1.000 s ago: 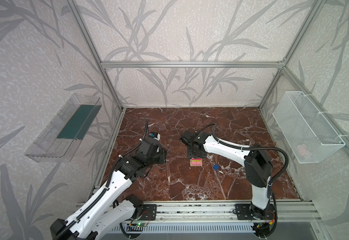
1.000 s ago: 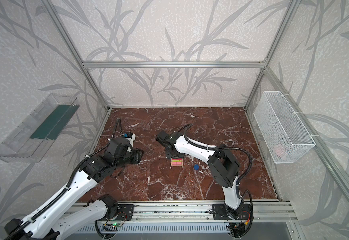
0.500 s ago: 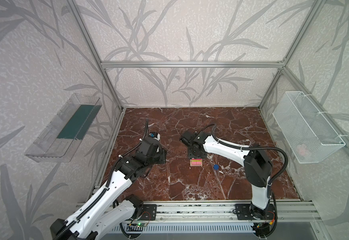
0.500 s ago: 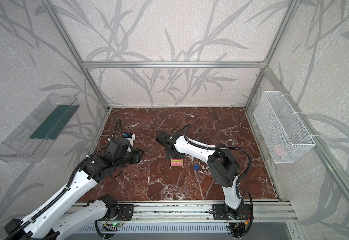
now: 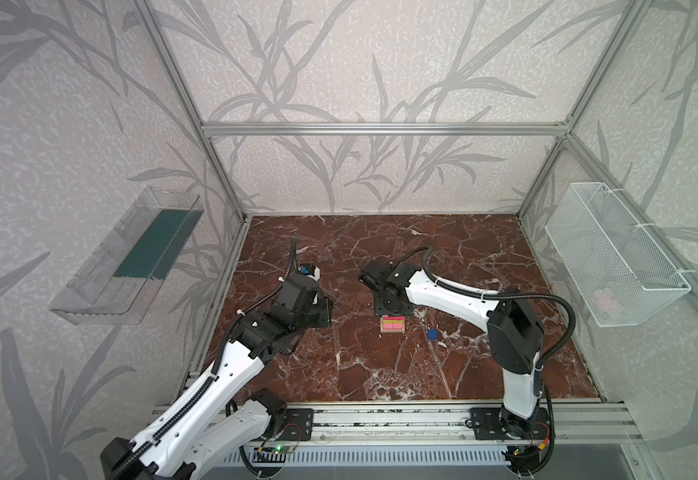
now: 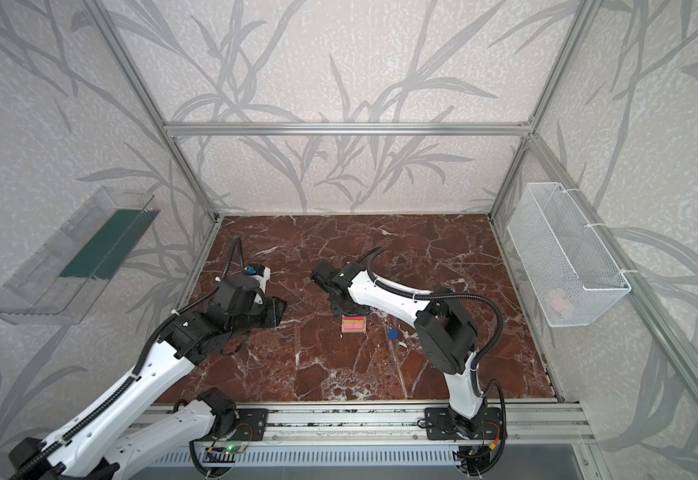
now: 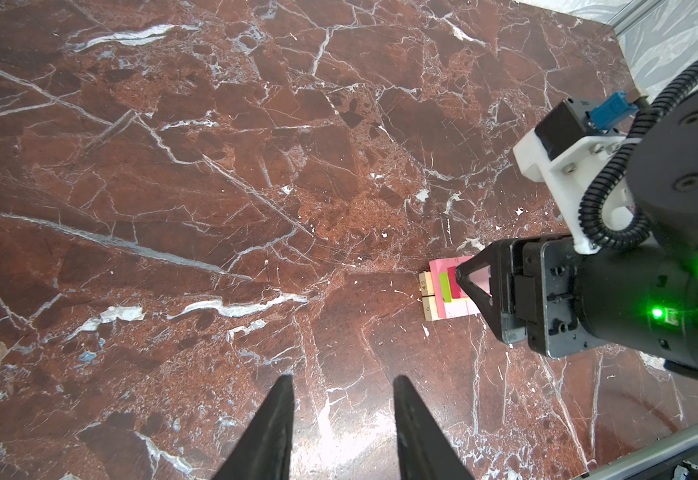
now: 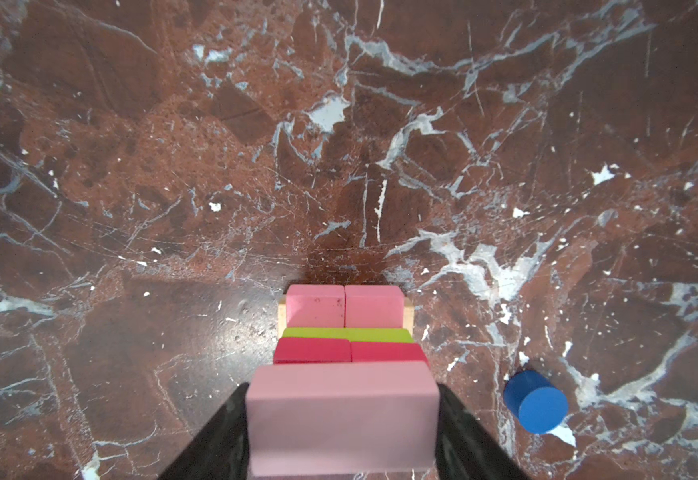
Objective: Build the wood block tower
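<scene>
The tower [image 5: 393, 325] [image 6: 353, 325] stands mid-floor. In the right wrist view its tan bars [image 8: 281, 313] lie lowest, with two pink bars [image 8: 315, 305] across them, then a lime-green bar [image 8: 347, 334] and two red cubes [image 8: 312, 350]. My right gripper [image 8: 343, 390] [image 5: 393, 307] hangs over the tower's far side, opening, with a third pink bar [image 8: 341, 415] crosswise between its fingers just behind the red cubes. The blue disc [image 8: 536, 402] [image 5: 432, 333] lies on the floor right of the tower. My left gripper [image 7: 341, 380] [image 5: 324, 311] is open and empty over bare floor, left of the tower [image 7: 438, 291].
The marble floor [image 5: 380, 374] is walled by an aluminium frame. A clear shelf [image 5: 127, 257] hangs on the left wall and a white wire basket [image 5: 613, 257] on the right wall. The right arm's cable [image 5: 505, 295] loops above the floor.
</scene>
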{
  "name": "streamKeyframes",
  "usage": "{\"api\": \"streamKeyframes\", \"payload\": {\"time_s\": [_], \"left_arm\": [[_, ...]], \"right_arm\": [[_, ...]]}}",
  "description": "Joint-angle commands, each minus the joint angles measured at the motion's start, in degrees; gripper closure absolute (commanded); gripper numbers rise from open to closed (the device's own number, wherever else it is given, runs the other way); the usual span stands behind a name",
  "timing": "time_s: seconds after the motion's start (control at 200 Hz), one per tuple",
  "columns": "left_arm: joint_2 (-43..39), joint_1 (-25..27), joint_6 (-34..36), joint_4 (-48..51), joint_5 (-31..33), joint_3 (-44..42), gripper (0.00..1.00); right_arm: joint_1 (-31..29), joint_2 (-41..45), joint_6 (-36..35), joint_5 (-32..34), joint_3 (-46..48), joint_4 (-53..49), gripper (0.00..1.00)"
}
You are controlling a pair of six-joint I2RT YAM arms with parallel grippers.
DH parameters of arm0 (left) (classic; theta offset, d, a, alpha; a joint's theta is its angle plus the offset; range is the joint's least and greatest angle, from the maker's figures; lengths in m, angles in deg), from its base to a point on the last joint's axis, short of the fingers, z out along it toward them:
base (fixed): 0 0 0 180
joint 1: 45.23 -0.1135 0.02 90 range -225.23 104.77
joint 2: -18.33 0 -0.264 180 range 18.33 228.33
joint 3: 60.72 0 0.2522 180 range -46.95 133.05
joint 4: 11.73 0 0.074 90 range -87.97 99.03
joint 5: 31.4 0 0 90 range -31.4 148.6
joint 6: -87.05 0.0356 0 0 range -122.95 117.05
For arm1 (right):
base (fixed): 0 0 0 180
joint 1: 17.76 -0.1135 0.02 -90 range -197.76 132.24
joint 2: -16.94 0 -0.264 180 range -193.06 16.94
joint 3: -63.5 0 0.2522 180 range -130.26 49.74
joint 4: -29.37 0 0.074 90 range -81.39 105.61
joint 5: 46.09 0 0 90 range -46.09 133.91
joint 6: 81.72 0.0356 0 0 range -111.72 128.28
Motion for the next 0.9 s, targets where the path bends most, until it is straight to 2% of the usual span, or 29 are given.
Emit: {"api": "streamKeyframes", "payload": {"time_s": [0.0, 0.895], "left_arm": [[-0.2, -0.19, 0.65, 1.28, 0.63, -0.91, 0.61], [-0.08, -0.19, 0.65, 1.42, 0.81, -0.99, 0.61]], "right_arm": [[-0.33, -0.54, 0.43, 1.35, -1.46, -1.98, 0.34], [-0.28, -0.49, 0.55, 1.33, -1.11, -2.4, 0.32]]}}
